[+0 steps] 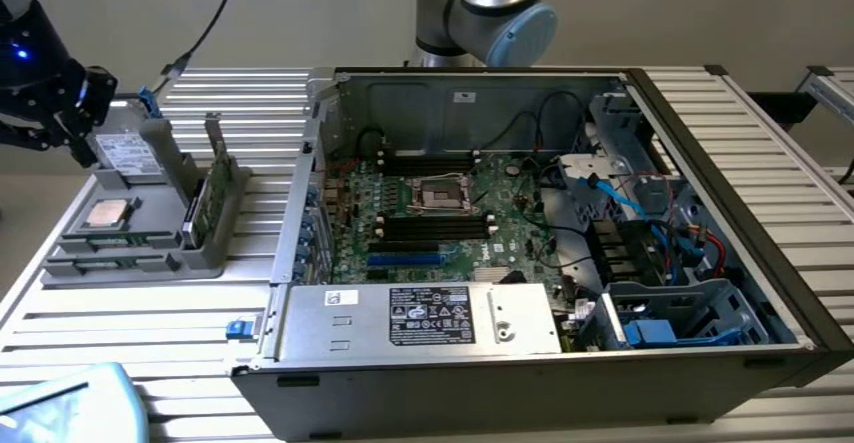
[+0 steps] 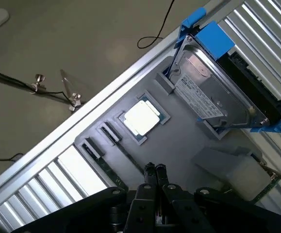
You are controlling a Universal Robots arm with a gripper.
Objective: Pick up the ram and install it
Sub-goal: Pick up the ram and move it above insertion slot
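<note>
I can read nothing: the white label [image 2: 198,99] on the drive [image 2: 206,68] beyond my fingers [image 2: 160,171] and the black label [image 1: 430,315] on the power supply [image 1: 523,319] are both illegible.

A grey and blue joint [image 1: 501,8] of the arm stands at the far edge of the exterior view, near its middle. The black wrist [image 1: 38,68], with a blue light [image 1: 19,53] on it, hangs at the exterior view's far left. In the wrist view the pincer [image 2: 155,169] points down, its two black fingers [image 2: 173,193] slanting in toward each other, tips drawn together with nothing between them.
</note>
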